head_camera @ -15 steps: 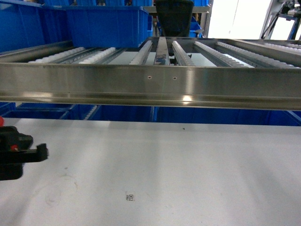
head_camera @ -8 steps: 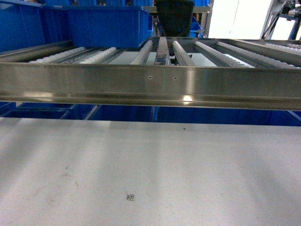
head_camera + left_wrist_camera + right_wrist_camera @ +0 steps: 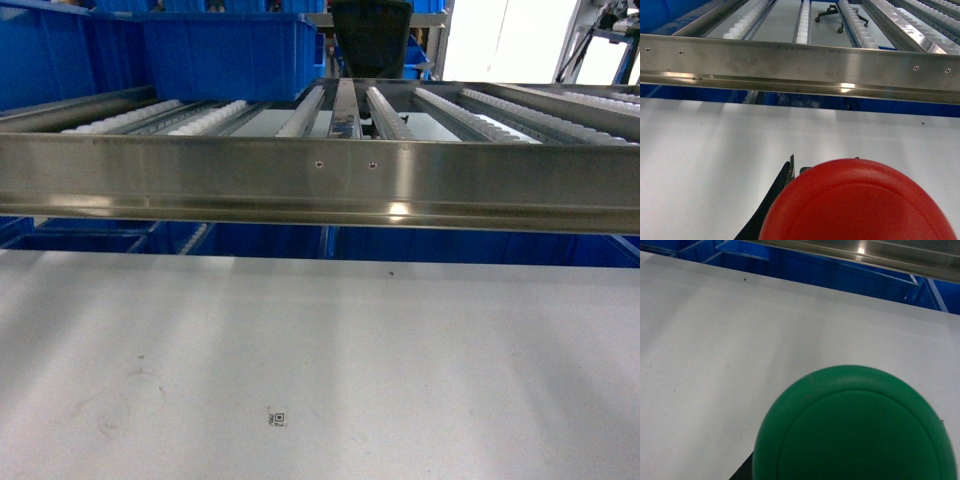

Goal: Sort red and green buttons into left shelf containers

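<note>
The red button (image 3: 860, 205) fills the lower part of the left wrist view, its mushroom cap facing the camera above the white table (image 3: 715, 150). My left gripper (image 3: 824, 165) is shut on it; one dark finger (image 3: 782, 185) shows at the cap's left edge. The green button (image 3: 855, 425) fills the lower right wrist view the same way, held in my right gripper (image 3: 855, 455), which is almost wholly hidden behind the cap. Neither gripper shows in the head view. Two large blue containers (image 3: 225, 55) (image 3: 45, 60) stand on the roller shelf at the back left.
A steel shelf rail (image 3: 320, 185) runs across in front of roller tracks (image 3: 345, 105). More blue bins (image 3: 90, 240) sit under the rail beyond the table's far edge. A small printed marker (image 3: 278, 419) lies on the table. A dark chair (image 3: 372, 35) stands behind the shelf.
One second ago my left gripper with the red button showed at the head view's left edge; it has since moved out of that view.
</note>
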{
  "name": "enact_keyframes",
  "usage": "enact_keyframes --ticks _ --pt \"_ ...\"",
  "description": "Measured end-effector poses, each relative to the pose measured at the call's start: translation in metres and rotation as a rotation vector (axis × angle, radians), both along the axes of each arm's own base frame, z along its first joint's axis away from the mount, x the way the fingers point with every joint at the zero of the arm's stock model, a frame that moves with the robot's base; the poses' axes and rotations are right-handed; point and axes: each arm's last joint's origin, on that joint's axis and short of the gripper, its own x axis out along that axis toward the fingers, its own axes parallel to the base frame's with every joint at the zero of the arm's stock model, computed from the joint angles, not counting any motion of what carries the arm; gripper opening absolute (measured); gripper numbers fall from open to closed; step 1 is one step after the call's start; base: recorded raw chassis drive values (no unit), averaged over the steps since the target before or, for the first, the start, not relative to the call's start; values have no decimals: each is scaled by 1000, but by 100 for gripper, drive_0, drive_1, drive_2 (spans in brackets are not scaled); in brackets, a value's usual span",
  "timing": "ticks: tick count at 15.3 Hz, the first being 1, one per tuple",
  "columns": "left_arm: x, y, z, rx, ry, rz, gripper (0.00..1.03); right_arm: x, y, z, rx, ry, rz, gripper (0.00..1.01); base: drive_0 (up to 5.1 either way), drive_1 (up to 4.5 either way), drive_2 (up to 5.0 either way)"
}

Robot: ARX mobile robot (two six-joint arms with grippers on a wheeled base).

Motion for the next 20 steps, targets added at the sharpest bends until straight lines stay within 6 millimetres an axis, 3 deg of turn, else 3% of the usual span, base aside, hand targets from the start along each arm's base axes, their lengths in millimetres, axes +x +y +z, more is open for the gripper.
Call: enact_keyframes --ticks 6,9,12,20 --pt "0 0 0 0 0 0 26 -3 0 7 2 -39 -1 26 0 0 0" --pt "0 0 0 0 0 0 26 -25 -5 4 29 -31 -7 26 0 0 0" --pt "0 0 0 0 0 0 26 -28 -7 11 5 -87 0 26 0 0 0" --pt "0 -1 -1 1 6 -6 26 -28 -7 11 0 -86 3 26 -401 -39 453"
